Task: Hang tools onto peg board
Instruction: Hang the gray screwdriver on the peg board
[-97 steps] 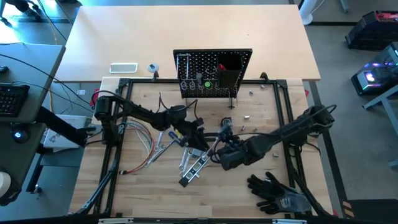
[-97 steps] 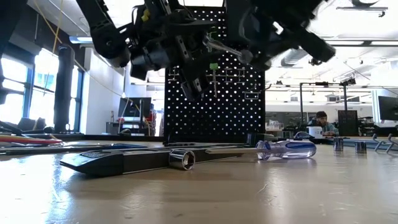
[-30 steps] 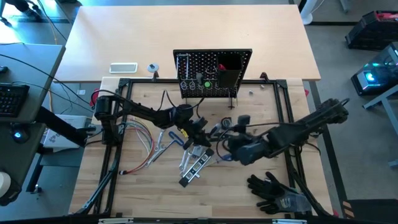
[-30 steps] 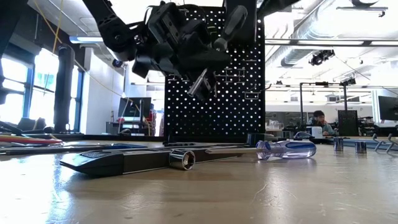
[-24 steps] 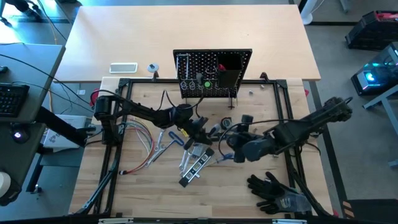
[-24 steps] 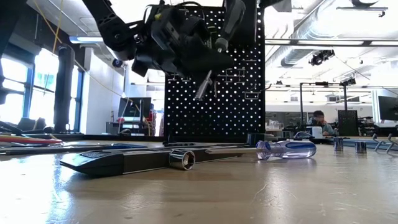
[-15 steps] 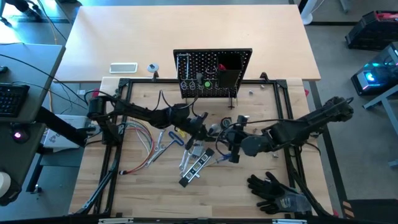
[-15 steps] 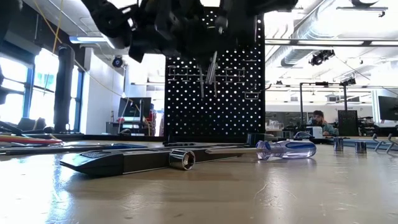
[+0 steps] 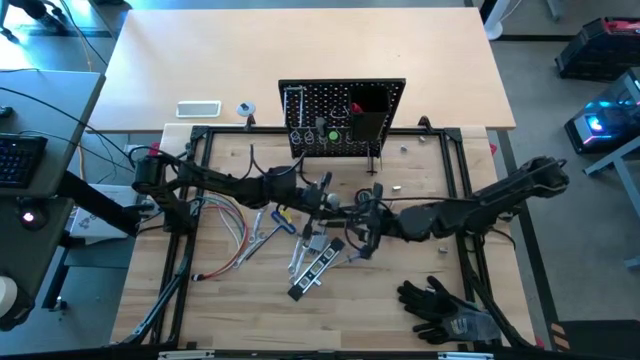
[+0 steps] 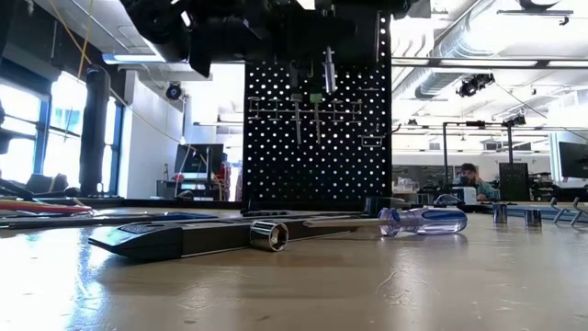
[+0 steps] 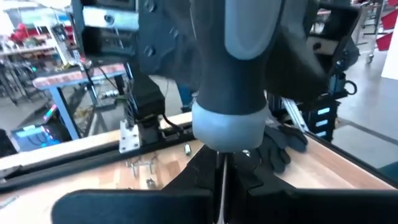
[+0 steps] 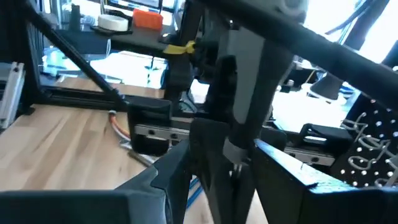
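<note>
High view: over the middle of the table the left gripper [image 9: 325,196] and the right gripper [image 9: 361,230] meet tip to tip, a little in front of the peg board [image 9: 330,105], which stands upright at the back edge with a few tools already on its hooks; more tools [image 9: 315,258] lie loose on the wood below the arms, and black gloves [image 9: 442,306] sit well apart at the near right. From the left wrist, the left gripper's fingers [image 11: 205,177] are pressed together on the thin metal shaft of a dark-handled tool [image 11: 233,93], its thick handle standing out beyond them; from the right wrist, the right gripper's fingers [image 12: 180,165] are spread to either side of that handle, with no firm contact visible. The step appears to be a handover; it would go best if the right jaws centre on the thick part of the handle and close squarely before the left lets go of the shaft; a skewed grip could let the tool swing, making it harder to seat on the board; the carry should clear the hanging tools.
</note>
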{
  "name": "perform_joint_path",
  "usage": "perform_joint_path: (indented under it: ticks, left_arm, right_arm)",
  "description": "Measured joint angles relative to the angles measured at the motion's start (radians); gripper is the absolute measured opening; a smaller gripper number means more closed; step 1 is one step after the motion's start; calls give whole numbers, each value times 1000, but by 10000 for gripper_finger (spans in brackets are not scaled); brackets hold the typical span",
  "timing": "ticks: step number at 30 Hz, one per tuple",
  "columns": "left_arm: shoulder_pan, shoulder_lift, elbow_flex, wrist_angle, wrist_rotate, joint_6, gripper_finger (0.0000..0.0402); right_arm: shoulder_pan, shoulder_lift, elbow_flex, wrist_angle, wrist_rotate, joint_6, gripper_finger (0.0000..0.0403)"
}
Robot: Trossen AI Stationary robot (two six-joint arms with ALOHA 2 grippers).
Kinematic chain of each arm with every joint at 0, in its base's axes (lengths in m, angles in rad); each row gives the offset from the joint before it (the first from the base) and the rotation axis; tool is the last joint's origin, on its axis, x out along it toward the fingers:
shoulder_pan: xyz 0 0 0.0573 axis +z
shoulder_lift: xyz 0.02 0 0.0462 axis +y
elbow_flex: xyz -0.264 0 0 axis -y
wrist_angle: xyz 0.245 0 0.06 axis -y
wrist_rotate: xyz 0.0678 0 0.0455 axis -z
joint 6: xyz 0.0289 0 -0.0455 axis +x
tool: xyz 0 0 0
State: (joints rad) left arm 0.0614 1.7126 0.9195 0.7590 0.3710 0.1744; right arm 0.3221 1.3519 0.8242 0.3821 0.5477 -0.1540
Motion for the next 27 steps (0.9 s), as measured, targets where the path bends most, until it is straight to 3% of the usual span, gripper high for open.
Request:
perform_joint_path:
  ticks: [18,27]
  left_arm:
    - [-31,0,0,-19,-90,64,0]
    - [-31,2,0,-13,-104,66,0]
  right_arm:
    - [-100,93,-10,207,-131,-38,154]
    - [-99,93,-9,190,-131,-47,76]
